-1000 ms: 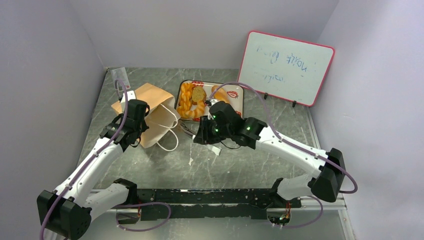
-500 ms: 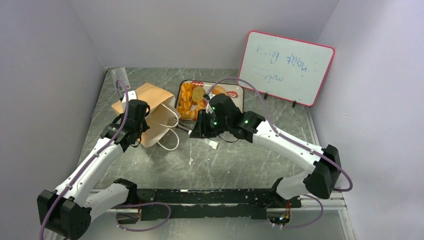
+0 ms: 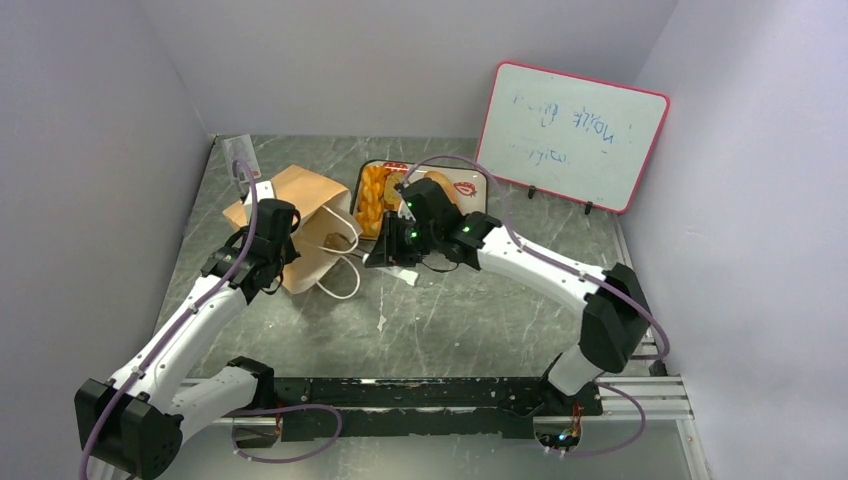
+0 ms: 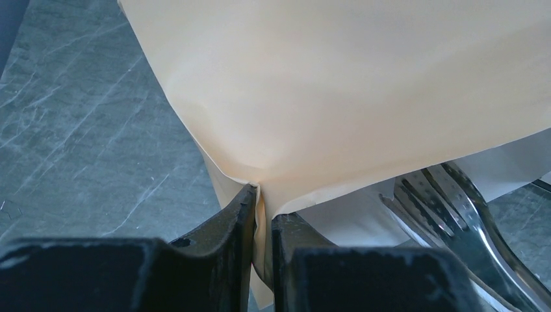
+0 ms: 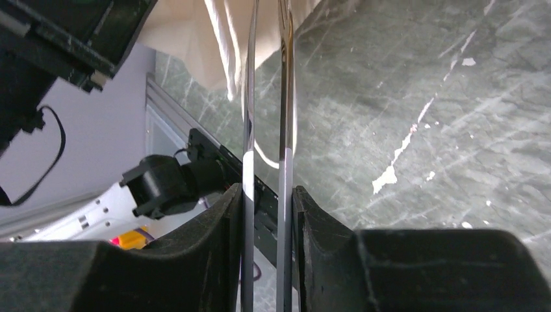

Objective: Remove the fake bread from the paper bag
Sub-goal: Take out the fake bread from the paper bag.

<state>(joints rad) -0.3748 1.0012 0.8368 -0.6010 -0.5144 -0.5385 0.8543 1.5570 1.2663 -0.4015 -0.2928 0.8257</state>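
Top external shows me the paper bag [image 3: 300, 205] lying on its side on the left part of the worktop [image 3: 450, 320]. Its mouth is turned toward the middle, and its white cord handles [image 3: 340, 285] trail out onto the stone. My left hand [image 3: 272, 225] sits at the bag's near edge. Through the left wrist camera I see it pinching a fold of the tan paper, both fingers pressed tight against the sheet.

My right hand [image 3: 383, 255] hangs just beside the bag's mouth. On the right wrist camera it is clamped on the slim silver tongs [image 5: 282, 97], whose two blades run nearly parallel, close together, toward the bag and its cords. The left wrist camera catches the tongs' perforated tips at the bag's open edge.

The fake bread [image 3: 372, 197] I can see lies on the white tray [image 3: 470, 190] behind the right hand, a braided twist clearest among it. I cannot tell what remains inside the bag. A whiteboard [image 3: 572, 135] leans at the back right.
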